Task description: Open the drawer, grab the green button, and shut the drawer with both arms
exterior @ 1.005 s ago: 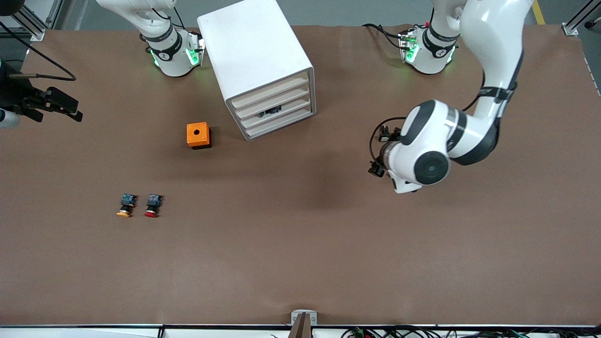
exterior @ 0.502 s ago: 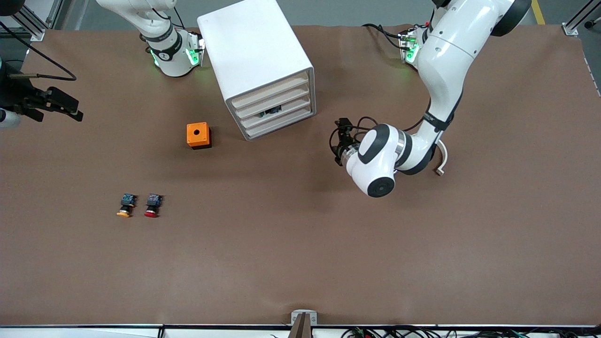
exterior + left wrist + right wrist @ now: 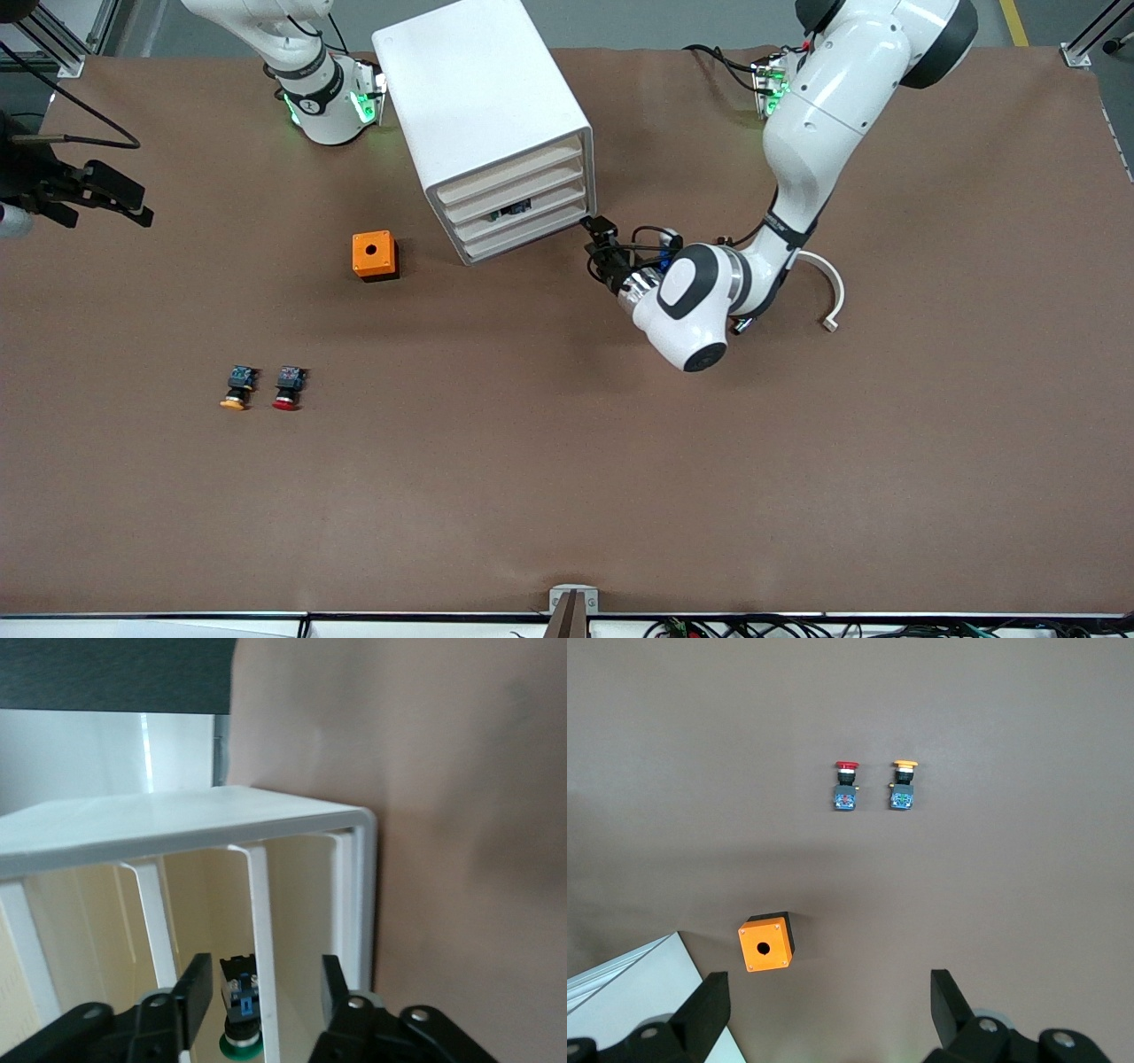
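The white cabinet [image 3: 483,115] stands near the robots' bases, its four cream-fronted drawers all pushed in. The green-capped button [image 3: 512,210] shows through the gap above the third drawer [image 3: 540,215] from the top. My left gripper [image 3: 599,241] is open, low, just in front of the cabinet's front at the corner toward the left arm's end. In the left wrist view its fingers [image 3: 200,990] stand either side of a drawer slat [image 3: 259,921], with the button [image 3: 239,1014] lying inside. My right gripper [image 3: 120,199] waits open, held high over the right arm's end of the table.
An orange box [image 3: 374,255] with a round hole sits beside the cabinet. A yellow-capped button [image 3: 236,389] and a red-capped button [image 3: 289,389] lie side by side nearer the front camera. The right wrist view shows the box [image 3: 766,942] and both buttons from above.
My left arm has swung across the table toward the cabinet, bringing its open gripper up to the drawer fronts. The right arm has barely moved.
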